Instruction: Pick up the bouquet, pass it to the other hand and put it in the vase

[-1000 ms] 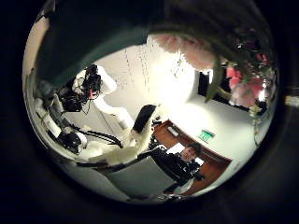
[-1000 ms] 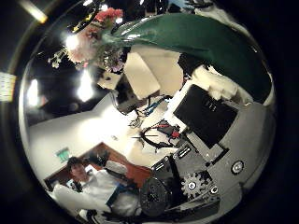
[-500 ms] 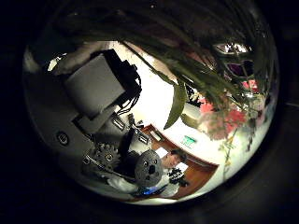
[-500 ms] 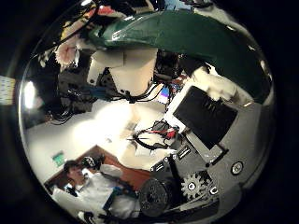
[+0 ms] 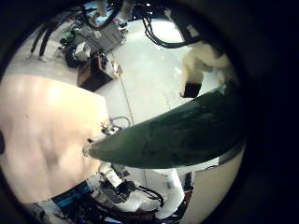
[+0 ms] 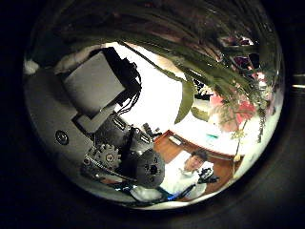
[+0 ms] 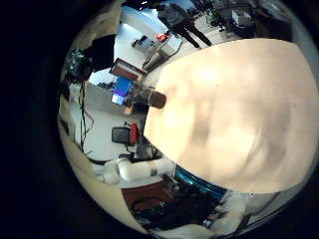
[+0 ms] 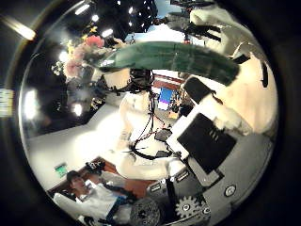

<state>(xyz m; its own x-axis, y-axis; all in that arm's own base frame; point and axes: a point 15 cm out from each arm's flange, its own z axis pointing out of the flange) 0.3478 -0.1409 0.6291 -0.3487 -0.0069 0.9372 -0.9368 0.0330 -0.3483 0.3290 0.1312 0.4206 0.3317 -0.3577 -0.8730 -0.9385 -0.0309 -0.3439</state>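
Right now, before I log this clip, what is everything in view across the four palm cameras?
bouquet of pink and white flowers with long green leaves and a dark green wrap: one, close to both palms.
light wooden table: one, pale tan, seen in both little finger side views.
small dark object: one, at the table's edge; too small to identify.
left hand: one, black and white, geared; grip unclear.
right hand: one, black and white; grip unclear.
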